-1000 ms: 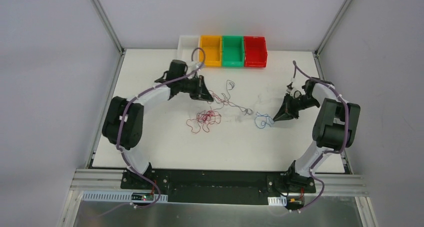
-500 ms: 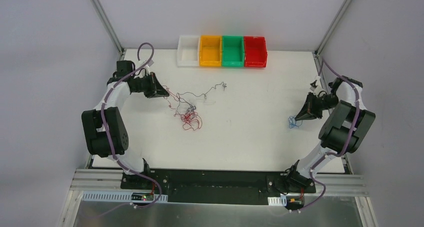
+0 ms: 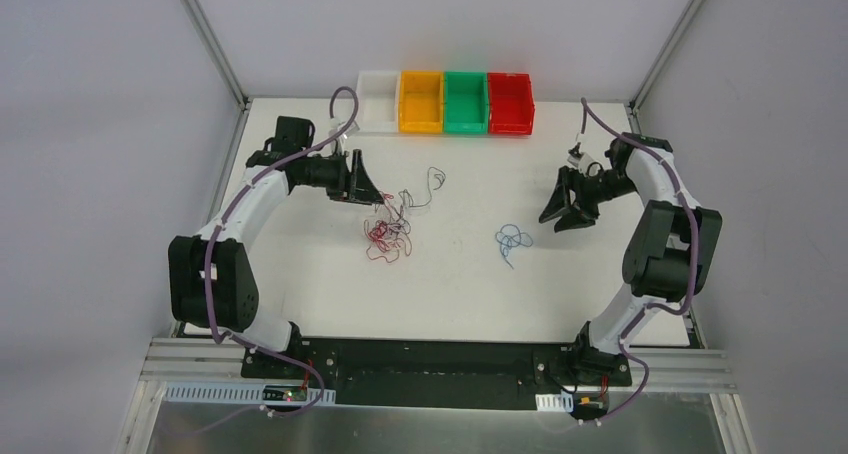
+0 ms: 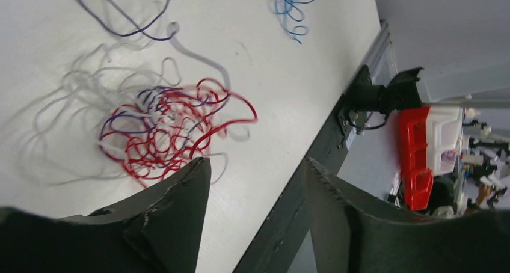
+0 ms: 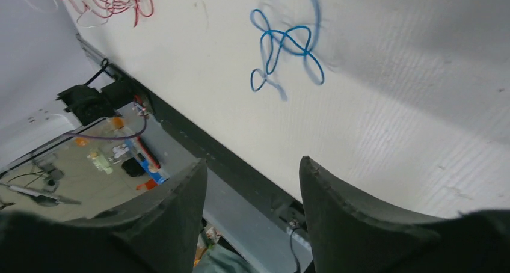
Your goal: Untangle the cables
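The cables lie in two places. A tangle of red, black and white cables [image 3: 386,234] [image 4: 171,125] rests left of centre, with a black loop [image 3: 432,182] [image 4: 120,17] trailing off to the upper right. A separate blue cable [image 3: 512,239] [image 5: 285,44] [image 4: 291,2] lies right of centre. My left gripper [image 3: 372,194] [image 4: 255,165] hovers just up-left of the tangle, open and empty. To the upper right of the blue cable, my right gripper [image 3: 559,219] [image 5: 252,162] stands open and holds nothing.
White [image 3: 377,101], orange [image 3: 421,101], green [image 3: 465,102] and red [image 3: 510,102] bins line the far edge. Aluminium frame posts stand at the back corners. The black base rail [image 3: 440,359] runs along the near edge.
Both grippers went from shut to open and let the cables go. The left arm swung back toward the tangle. The right arm moved left, and the blue cable now lies nearer the middle.
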Motion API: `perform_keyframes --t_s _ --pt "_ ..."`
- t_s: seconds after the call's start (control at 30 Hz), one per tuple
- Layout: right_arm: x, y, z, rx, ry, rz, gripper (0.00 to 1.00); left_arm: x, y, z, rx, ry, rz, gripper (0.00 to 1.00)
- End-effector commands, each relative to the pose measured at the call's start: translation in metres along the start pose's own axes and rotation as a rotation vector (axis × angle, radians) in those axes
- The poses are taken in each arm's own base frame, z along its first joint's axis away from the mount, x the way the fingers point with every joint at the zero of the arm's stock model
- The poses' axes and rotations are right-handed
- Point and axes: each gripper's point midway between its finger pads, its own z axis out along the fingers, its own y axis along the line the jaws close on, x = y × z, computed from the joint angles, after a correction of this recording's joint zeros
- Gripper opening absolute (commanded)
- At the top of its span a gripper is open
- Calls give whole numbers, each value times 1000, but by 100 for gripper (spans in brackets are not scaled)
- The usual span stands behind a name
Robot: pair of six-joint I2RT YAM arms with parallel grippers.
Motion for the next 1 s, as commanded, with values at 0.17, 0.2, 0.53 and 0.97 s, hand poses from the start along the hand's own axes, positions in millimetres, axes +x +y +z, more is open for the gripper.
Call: perform_keyframes --t_s 0.17,0.2,0.53,0.97 --pt "-24 59 43 -11 -129 -130 62 33 93 -9 -314 -19 -167 58" --pt "-26 70 54 -34 -120 -134 62 33 102 -6 -325 -24 -189 56" --pt "-44 140 181 -77 -34 -224 76 55 123 51 -203 76 -321 62" --pt "-50 142 263 55 7 -313 17 59 92 69 -104 105 -362 0"
